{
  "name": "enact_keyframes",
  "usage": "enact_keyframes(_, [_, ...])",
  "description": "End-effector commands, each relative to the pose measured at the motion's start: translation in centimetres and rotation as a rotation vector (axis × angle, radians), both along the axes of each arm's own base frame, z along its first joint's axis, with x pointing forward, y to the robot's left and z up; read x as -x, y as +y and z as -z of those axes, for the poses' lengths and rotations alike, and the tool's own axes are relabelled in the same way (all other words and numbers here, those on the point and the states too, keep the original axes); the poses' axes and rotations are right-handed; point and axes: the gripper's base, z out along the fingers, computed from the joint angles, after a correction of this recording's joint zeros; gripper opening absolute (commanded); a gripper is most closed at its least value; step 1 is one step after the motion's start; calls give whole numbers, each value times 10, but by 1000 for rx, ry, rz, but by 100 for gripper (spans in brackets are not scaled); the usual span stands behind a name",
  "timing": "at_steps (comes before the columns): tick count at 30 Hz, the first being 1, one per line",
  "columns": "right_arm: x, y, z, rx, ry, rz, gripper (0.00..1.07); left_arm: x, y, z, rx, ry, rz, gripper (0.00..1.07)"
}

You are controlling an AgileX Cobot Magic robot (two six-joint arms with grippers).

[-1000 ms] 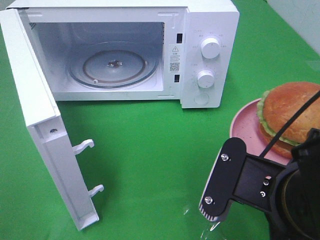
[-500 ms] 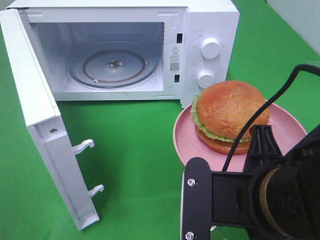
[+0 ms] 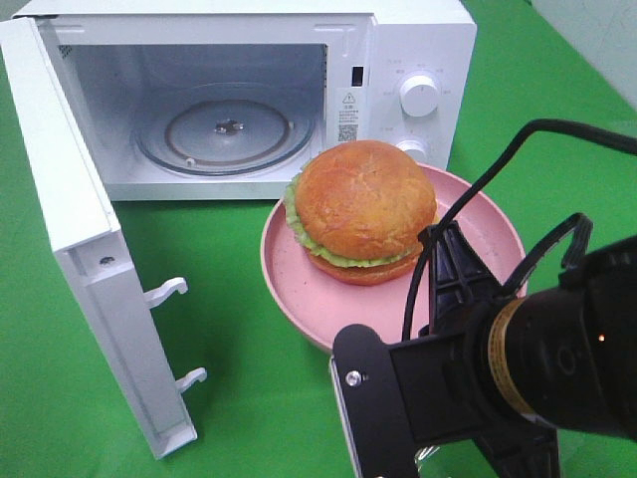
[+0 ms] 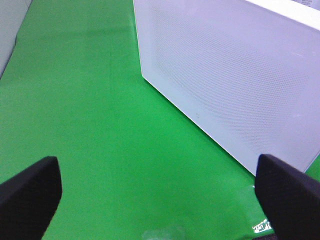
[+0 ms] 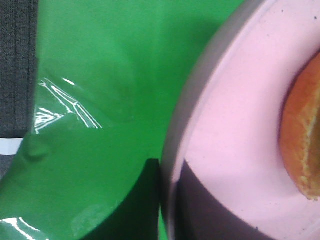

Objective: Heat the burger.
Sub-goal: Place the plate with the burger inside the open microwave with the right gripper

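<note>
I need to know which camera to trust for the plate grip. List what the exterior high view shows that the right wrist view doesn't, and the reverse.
Only exterior high: the open microwave with its door swung out, the glass turntable, the knobs, and the right arm in front of the pink plate.
Only right wrist: the right gripper shut on the plate's rim, its dark fingers on either side of it.
Both: the pink plate, the burger on it, and the green cloth.
</note>
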Motion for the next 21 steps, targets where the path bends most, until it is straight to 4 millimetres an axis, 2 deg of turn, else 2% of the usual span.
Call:
enact_keyframes(1, [-11,-3,-5,20,-47,-61,0,2,0,-1,5,-29,6,98])
enact_keyframes(5, [-27,-9,-5,29,-38,-142,0,2,0,-1,5,-29,6,98])
enact_keyframes(21, [-53,-31,1,66,63,-349,0,2,0,-1,5,-29,6,98])
